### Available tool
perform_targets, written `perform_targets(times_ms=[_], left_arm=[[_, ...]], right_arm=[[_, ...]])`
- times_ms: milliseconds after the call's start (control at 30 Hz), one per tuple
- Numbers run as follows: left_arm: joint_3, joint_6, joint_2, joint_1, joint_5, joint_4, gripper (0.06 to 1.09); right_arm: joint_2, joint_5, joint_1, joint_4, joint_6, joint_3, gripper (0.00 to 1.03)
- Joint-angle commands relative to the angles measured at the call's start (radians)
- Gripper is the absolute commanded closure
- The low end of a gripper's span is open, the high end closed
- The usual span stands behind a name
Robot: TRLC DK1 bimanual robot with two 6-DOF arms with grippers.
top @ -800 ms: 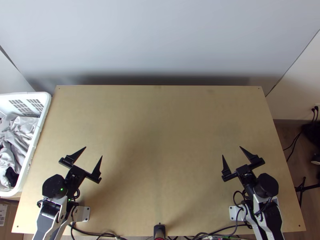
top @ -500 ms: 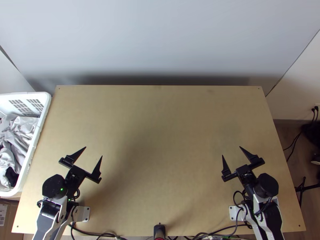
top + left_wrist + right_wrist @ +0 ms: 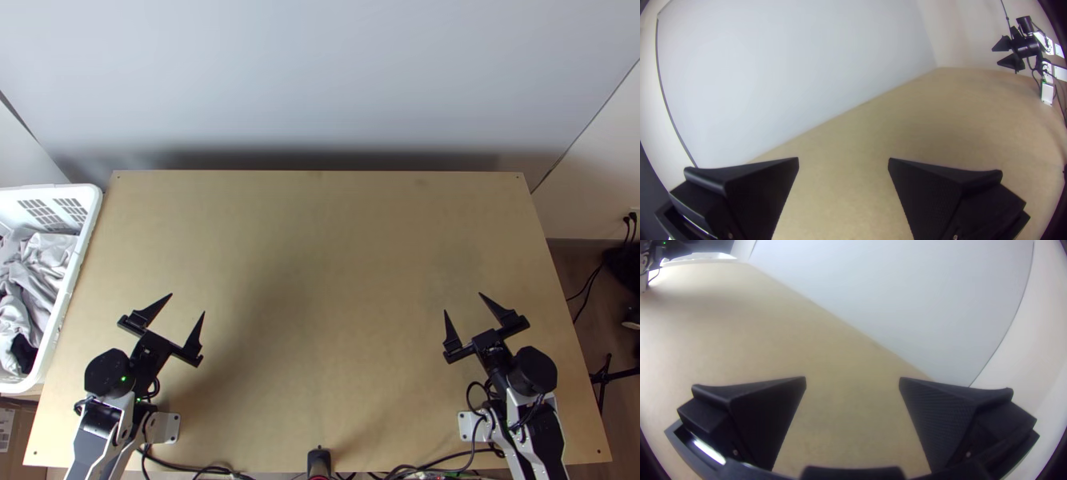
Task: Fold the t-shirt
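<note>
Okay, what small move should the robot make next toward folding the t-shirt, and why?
I'd probably ease the left gripper toward the white basket. Bunched grey cloth lies inside, perhaps including the t-shirt, and that gripper is open, holds nothing and is the nearer one.

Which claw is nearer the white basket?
The left claw; the white basket stands beside its end of the table, while the right claw is at the opposite end.

Basket [image 3: 90, 228] beside the counter's [image 3: 320, 240] left edge, cloths [image 3: 48, 254] bunched in it, panel [image 3: 320, 80] behind the far edge, arms [image 3: 110, 373] near both near corners, cables [image 3: 458, 458] along the near edge
</note>
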Motion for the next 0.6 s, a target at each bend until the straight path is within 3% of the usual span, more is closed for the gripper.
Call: perform_targets(times_ms=[0,67,133,567], left_arm=[[0.0,0.001,0.0,0.0,-0.001,0.0,0.1],[0.0,-0.01,0.0,-0.005,0.027,0.0,0.11],[0.0,-0.01,-0.001,-0.035,0.122,-0.014,0.1],[0.0,-0.002,0.0,-0.051,0.131,-0.018,0.1]], right_arm=[[0.0,0.001,0.0,0.0,0.0,0.0,0.05],[0.0,-0.011,0.004,-0.001,0.0,0.0,0.05],[0.0,-0.025,0.023,-0.004,0.0,0.0,0.05],[0.0,-0.027,0.03,-0.004,0.0,0.0,0.05]])
